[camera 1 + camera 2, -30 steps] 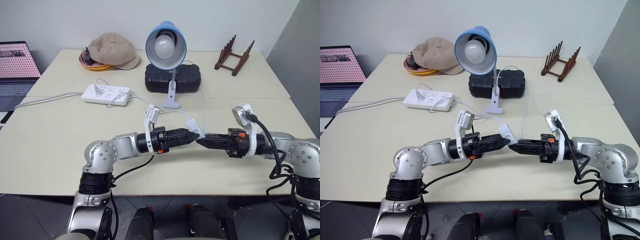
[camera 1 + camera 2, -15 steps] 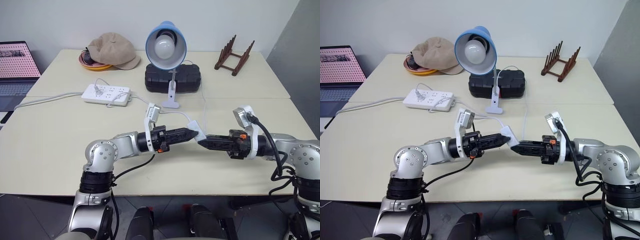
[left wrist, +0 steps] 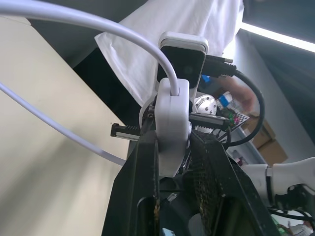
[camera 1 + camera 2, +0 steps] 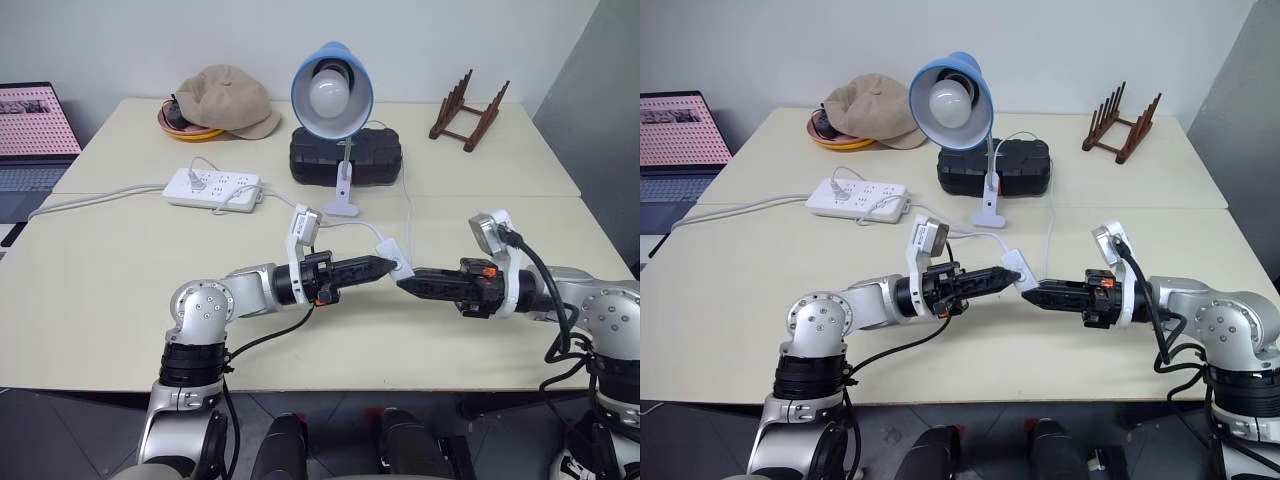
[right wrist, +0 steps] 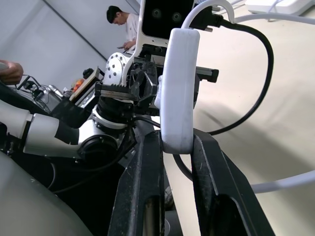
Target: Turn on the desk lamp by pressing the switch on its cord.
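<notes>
Both grippers are pinching the switch [image 4: 398, 268] above the table's [image 4: 100, 290] front half: the left gripper [image 4: 385, 266] is closing on the middle, at the button, and the right gripper [image 4: 405, 283] is holding the lower end. With the desk lamp [image 4: 332, 95] looking unlit, the pressing step appears underway; next, a squeeze on the switch's button seems needed, keeping the cord [image 4: 407, 215] slack.

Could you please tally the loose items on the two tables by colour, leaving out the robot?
White: 3 - power strip, switch, cord
Blue: 1 - desk lamp
Black: 1 - case
Beige: 1 - cap
Brown: 1 - wooden rack
Orange-yellow: 1 - plate
Pink: 1 - plate
Total: at least 9
</notes>
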Controlling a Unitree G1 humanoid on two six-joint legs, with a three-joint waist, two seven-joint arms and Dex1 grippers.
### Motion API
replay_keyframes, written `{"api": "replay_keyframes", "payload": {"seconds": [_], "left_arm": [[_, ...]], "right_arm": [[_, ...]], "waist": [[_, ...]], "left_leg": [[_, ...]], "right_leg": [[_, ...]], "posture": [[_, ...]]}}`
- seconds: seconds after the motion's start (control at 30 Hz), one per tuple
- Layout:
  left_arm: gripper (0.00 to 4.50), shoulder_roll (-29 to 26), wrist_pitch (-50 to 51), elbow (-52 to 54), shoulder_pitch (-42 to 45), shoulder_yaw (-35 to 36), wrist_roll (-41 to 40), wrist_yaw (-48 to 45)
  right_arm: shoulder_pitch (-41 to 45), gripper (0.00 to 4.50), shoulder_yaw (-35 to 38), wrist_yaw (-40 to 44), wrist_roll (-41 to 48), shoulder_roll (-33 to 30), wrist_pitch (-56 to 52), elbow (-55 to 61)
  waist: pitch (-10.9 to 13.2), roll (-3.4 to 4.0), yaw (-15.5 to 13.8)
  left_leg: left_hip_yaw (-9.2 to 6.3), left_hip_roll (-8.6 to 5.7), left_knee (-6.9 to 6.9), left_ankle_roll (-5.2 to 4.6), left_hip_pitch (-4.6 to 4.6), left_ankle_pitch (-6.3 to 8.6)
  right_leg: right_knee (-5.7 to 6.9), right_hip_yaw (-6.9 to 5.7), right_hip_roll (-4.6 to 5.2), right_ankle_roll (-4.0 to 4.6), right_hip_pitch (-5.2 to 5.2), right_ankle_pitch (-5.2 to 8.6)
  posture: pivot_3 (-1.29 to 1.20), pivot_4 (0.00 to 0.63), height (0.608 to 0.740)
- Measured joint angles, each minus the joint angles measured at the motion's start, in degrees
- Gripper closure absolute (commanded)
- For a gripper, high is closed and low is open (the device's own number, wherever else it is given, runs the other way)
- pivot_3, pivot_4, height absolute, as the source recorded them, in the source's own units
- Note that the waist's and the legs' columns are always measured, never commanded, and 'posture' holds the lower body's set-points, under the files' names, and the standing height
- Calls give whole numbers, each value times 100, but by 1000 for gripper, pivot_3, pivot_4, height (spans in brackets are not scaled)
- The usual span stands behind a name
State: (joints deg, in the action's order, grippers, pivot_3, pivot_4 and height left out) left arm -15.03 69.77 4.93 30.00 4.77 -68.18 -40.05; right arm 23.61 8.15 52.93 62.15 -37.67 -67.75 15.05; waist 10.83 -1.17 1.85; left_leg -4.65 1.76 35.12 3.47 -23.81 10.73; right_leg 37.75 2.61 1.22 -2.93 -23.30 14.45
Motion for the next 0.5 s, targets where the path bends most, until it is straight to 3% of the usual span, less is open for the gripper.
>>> {"api": "replay_keyframes", "payload": {"seconds": [0.5], "left_arm": [[3942,132,594,-239,-107,319,-1212,1113]], "right_arm": [[-59,4113,-161,166,-21,-117,221,70]], "waist": [[0,-1,-2]], "left_leg": [[0,0,-2,0,-2,0]], "right_leg": [[-2,0,1,0,-1,0]], "posture": [[0,150,740]]}}
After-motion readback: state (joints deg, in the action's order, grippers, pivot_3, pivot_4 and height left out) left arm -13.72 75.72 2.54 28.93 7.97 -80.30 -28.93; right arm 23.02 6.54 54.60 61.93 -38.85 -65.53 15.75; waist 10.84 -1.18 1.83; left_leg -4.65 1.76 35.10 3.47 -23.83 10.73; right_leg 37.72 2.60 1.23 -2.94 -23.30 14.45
